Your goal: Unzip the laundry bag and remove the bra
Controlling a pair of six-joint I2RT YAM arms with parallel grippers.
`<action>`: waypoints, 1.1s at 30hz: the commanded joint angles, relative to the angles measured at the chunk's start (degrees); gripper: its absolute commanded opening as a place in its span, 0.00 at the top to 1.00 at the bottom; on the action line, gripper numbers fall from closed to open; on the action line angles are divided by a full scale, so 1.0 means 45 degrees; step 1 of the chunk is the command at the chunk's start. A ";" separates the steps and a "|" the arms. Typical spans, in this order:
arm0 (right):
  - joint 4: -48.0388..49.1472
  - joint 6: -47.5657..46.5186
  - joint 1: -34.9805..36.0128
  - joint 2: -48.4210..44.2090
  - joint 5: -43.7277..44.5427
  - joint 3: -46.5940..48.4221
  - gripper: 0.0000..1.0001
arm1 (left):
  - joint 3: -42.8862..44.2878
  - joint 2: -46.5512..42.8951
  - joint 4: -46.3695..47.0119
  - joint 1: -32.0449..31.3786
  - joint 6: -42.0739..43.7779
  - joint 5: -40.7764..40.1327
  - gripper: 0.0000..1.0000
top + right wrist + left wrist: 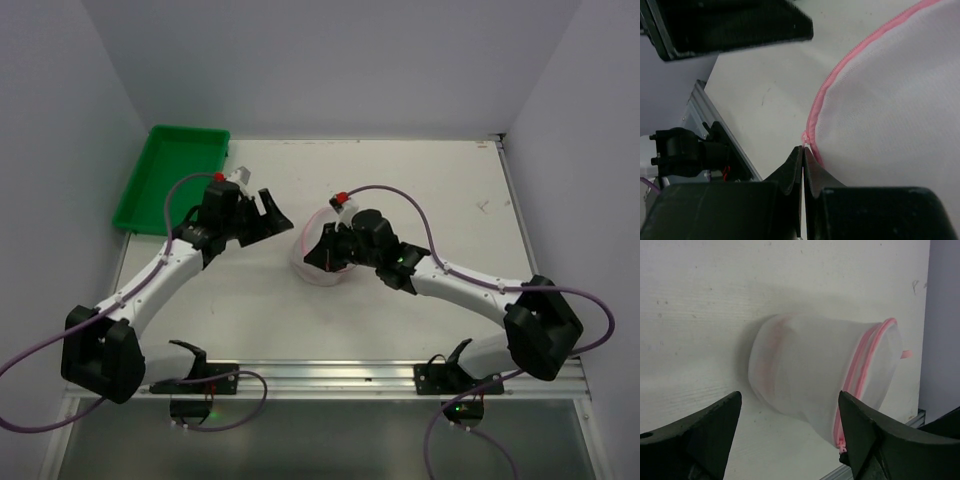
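**Entry: unrestrained bag, risk of a failed zip pull**

Tabletop (430, 190): plain surface that probably gives the bag little hold; laundry bag (810, 365): lies near the tabletop's middle between the arms, zip apparently closed, light enough to slide or crumple under a tug; left end effector (790, 395): fingers wide apart beside the bag, restraining nothing; right end effector (803, 152): fingers together at the zip pull (805, 136); whether they grip it is unclear, and the small tab may slip free.
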 commanded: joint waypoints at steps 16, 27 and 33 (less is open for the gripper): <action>0.0392 0.0030 0.0394 0.0097 0.0124 0.0090 1.00 | -0.0578 0.0593 0.2154 -0.2399 -0.2220 -0.0103 0.88; -0.1442 -0.1394 -0.0542 -0.2929 0.0943 -0.2837 1.00 | 0.1410 0.1860 0.0673 -0.0996 0.0532 0.0089 1.00; -0.1621 -0.1748 -0.0563 -0.3147 0.0301 -0.2725 1.00 | 0.3618 0.3677 -0.0658 -0.0661 0.2604 0.1302 0.99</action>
